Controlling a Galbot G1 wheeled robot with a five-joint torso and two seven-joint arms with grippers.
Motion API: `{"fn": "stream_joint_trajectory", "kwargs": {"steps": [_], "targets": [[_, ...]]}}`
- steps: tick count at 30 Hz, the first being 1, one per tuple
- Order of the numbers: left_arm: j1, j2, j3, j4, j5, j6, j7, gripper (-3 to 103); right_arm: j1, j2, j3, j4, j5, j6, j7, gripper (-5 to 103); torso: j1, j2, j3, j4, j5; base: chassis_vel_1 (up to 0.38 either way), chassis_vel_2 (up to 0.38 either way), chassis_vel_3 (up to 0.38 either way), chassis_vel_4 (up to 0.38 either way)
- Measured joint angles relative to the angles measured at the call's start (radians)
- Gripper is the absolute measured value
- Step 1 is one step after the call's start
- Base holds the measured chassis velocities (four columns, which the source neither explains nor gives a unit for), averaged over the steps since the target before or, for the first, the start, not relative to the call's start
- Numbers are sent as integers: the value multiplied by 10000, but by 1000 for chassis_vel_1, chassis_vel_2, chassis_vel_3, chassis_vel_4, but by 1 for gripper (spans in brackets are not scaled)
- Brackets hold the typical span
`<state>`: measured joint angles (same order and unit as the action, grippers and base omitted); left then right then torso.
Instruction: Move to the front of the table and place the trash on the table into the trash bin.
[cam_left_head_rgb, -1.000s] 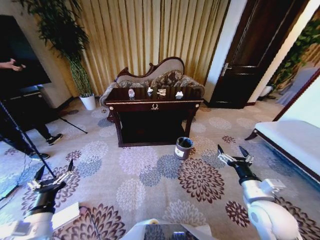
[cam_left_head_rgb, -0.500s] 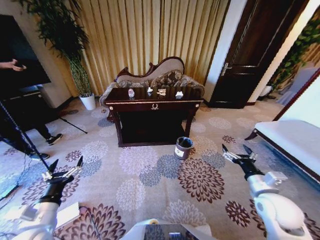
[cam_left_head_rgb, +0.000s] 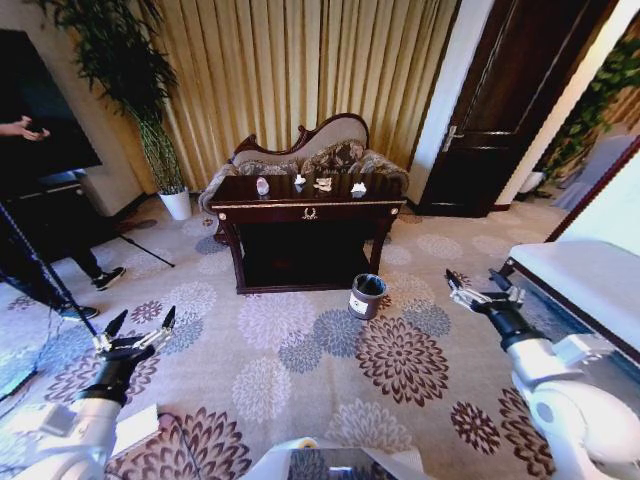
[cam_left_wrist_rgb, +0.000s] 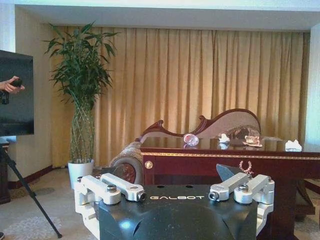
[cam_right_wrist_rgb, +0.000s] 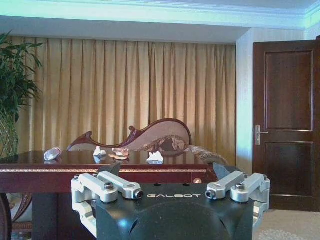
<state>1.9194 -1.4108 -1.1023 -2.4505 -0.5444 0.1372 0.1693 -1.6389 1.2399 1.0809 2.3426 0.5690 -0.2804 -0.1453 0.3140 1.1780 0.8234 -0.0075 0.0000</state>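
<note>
The dark glossy table (cam_left_head_rgb: 305, 211) stands ahead across the carpet, in front of gold curtains. The trash lies on its top: a small clear bottle (cam_left_head_rgb: 263, 186) at the left and white paper scraps (cam_left_head_rgb: 323, 184) to its right. The left wrist view shows the bottle (cam_left_wrist_rgb: 190, 139) and scraps (cam_left_wrist_rgb: 252, 141) on the table (cam_left_wrist_rgb: 225, 162); so does the right wrist view, with bottle (cam_right_wrist_rgb: 52, 153) and scraps (cam_right_wrist_rgb: 155, 157). On the floor by the table's right front leg is the trash bin (cam_left_head_rgb: 367, 296). My left gripper (cam_left_head_rgb: 140, 328) and right gripper (cam_left_head_rgb: 478, 288) hover open and empty over the carpet, well short of the table.
A patterned sofa (cam_left_head_rgb: 310, 150) sits behind the table. At the left are a white plant pot (cam_left_head_rgb: 178, 204), a tripod leg (cam_left_head_rgb: 50, 285) and a person's legs. A white bench (cam_left_head_rgb: 580, 285) lines the right side, with a dark door (cam_left_head_rgb: 510, 110) beyond. Open carpet lies ahead.
Both arms have reached further forward: the left gripper has moved up and to the right in the head view, and the right gripper up and slightly right. Table, trash and bin have not moved.
</note>
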Motion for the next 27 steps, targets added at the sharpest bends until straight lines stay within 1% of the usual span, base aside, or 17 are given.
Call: {"fn": "stream_joint_trajectory", "kwargs": {"steps": [5, 11, 15, 17, 19, 21, 27], "targets": [[-1, -18, 27, 1, 13, 1, 0, 100, 5, 9, -36, -71, -43, 0, 18, 100, -1, 1, -1, 0, -1, -92, 94, 86, -86], [-10, -41, 60, 12, 53, 1, 134, 100, -42, 33, -37, -105, -49, 13, 23, 100, -1, 2, 0, 1, 1, -204, 206, 208, -181], [3, -55, 64, 30, 58, 0, 170, 100, -73, 59, -58, -113, -63, 34, 29, 100, 4, -1, 2, -2, 4, -288, 253, 270, -276], [12, -63, 63, 47, 59, -8, 178, 100, -82, 70, -66, -113, -67, 42, 32, 100, 2, 0, 1, 0, 2, -311, 289, 289, -294], [26, -72, 51, 73, 60, -25, 186, 100, -90, 86, -81, -107, -71, 49, 37, 100, 3, -1, 1, 2, -7, -266, 320, 289, -306], [33, -76, 35, 94, 60, -49, 197, 100, -96, 89, -100, -100, -77, 52, 40, 100, 5, -2, 2, 1, -1, -247, 298, 272, -285], [42, -98, 29, 105, 60, -80, 234, 100, -100, 102, -200, -64, -128, 59, 49, 100, 4, -1, 1, -1, -2, -276, 273, 261, -282]]}}
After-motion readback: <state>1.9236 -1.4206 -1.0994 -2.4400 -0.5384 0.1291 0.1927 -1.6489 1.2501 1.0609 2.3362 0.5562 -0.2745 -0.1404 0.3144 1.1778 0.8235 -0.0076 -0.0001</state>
